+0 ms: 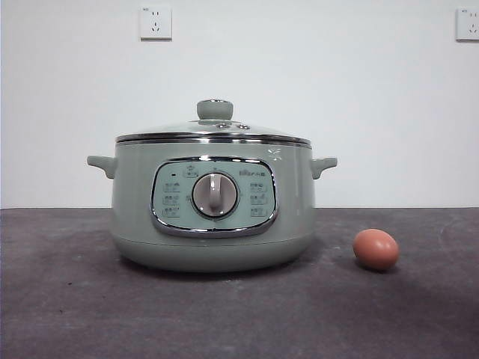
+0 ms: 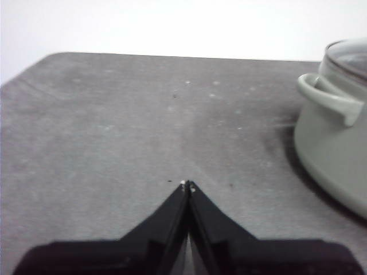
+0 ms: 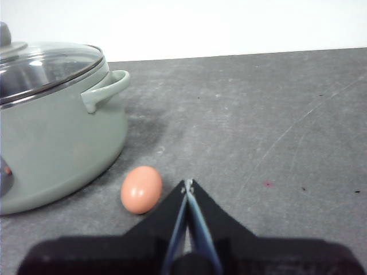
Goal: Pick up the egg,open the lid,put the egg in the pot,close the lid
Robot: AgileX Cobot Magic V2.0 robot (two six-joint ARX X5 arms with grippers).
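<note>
The pale green pot (image 1: 212, 217) stands in the middle of the dark table, its dial facing the front camera. Its glass lid (image 1: 213, 129) with a green knob rests shut on top. A small brown-orange egg (image 1: 376, 249) lies on the table to the pot's right, apart from it. In the right wrist view the egg (image 3: 141, 189) lies close to my right gripper (image 3: 188, 183), which is shut and empty, with the pot (image 3: 54, 137) and lid (image 3: 43, 66) beyond it. My left gripper (image 2: 187, 185) is shut over bare table, the pot's handle (image 2: 327, 98) off to one side.
The dark grey table (image 1: 67, 314) runs to a white wall with two power sockets (image 1: 156, 22). Neither arm shows in the front view.
</note>
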